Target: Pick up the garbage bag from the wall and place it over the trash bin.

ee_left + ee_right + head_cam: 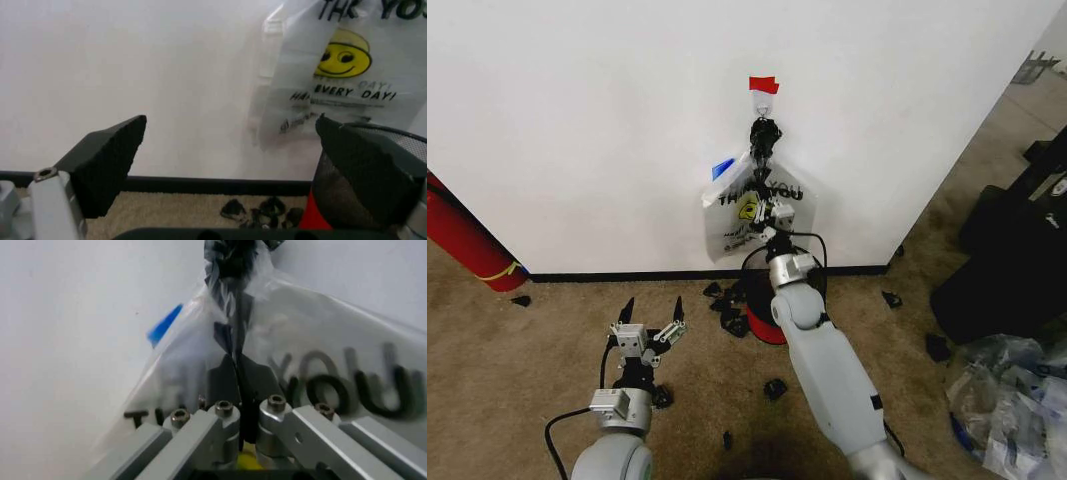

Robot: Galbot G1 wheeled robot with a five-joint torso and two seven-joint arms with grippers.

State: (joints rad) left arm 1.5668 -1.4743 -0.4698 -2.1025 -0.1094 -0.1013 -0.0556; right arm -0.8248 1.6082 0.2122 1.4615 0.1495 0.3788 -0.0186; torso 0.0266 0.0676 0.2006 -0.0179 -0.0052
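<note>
A clear plastic bag [752, 215] printed with black "THANK YOU" and a yellow smiley is seen hanging on the white wall [607, 120], from a small hook [764, 103] under a strip of red tape [763, 85]. A separate bunch of black plastic hangs in front of its top, and a blue patch [722, 167] of another bag is visible behind its upper left side. The right gripper [777, 213] is raised against the front of this bag; in the right wrist view its fingers [230, 377] are pressed closed on the hanging tail of the black plastic. The trash bin [767, 315], black mesh with a red lower band, stands on the carpet [527, 340] at the black baseboard [627, 275], directly under the bag and partly hidden by the right arm. Small black scraps [727, 300] are scattered beside the bin. The left gripper [653, 318] is held low over the carpet, left of the bin, with its fingers spread wide and nothing between them.
</note>
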